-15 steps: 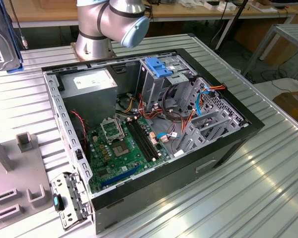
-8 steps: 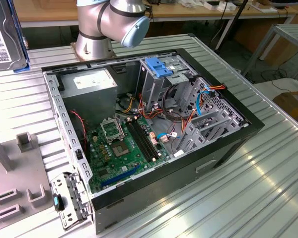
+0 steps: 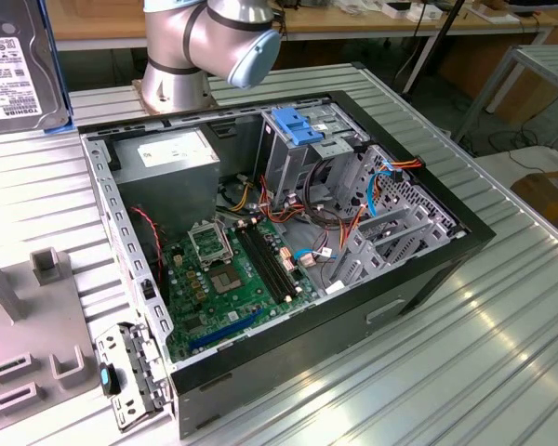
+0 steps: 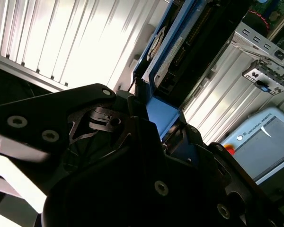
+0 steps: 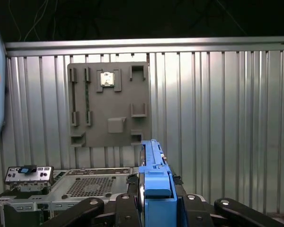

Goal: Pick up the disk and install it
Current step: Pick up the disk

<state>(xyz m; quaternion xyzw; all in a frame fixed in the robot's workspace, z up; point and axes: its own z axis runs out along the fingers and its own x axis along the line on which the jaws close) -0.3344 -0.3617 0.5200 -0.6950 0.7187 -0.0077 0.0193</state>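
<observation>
Blue-railed disk stands edge-on; gripper clamps its end.

Open tower computer case, lying on its side on a ribbed aluminium table.
- Inside:
  - green motherboard
  - grey power-supply box with a white sticker
  - metal drive cage topped by a bare blue plastic bracket
  - red, orange and blue cables beside the cage
- Grey slotted fixture plate at the exterior view's left, apart from the case.
- Small metal bracket just beside the case's corner.
- Teach pendant in the second wrist view.
</observation>
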